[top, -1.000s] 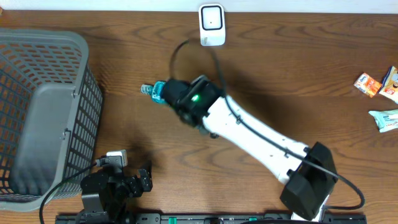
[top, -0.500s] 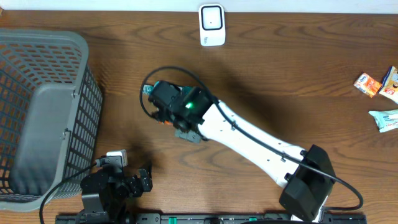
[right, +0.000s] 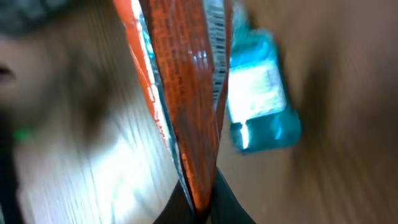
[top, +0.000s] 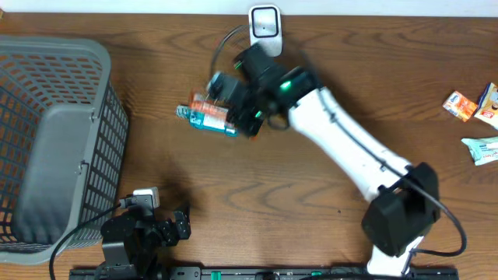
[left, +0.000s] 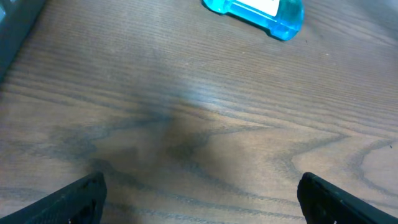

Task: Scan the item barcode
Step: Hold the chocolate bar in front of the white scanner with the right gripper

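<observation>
Brown wooden table (top: pixel 373 70) with grey basket (top: pixel 54 48), white scanner (top: pixel 264 29), teal bottle (top: pixel 208 120), snack packets (top: pixel 461 105).

An orange packet (right: pixel 186 93), seen edge-on with silver foil along one side, is pinched at its lower end between the closed dark tips of the right gripper (right: pixel 200 202). A teal bottle (right: pixel 261 106) with a pale label is seen behind it, to the right, on the wooden table (right: pixel 93 162). The background is blurred.
</observation>
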You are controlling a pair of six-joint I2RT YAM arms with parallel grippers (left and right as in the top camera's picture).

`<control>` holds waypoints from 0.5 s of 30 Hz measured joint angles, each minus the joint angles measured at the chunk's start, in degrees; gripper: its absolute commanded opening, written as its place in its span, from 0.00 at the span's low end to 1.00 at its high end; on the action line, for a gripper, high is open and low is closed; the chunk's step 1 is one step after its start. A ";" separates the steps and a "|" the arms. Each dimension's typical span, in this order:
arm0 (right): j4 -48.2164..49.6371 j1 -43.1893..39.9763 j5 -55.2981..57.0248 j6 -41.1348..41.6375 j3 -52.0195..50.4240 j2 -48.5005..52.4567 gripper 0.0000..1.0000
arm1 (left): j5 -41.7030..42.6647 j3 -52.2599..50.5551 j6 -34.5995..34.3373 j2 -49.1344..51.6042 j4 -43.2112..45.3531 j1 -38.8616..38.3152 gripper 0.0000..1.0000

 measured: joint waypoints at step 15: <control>57.02 -18.88 -33.57 33.31 0.11 16.72 0.01 | 0.00 0.00 0.00 0.00 0.02 0.00 0.98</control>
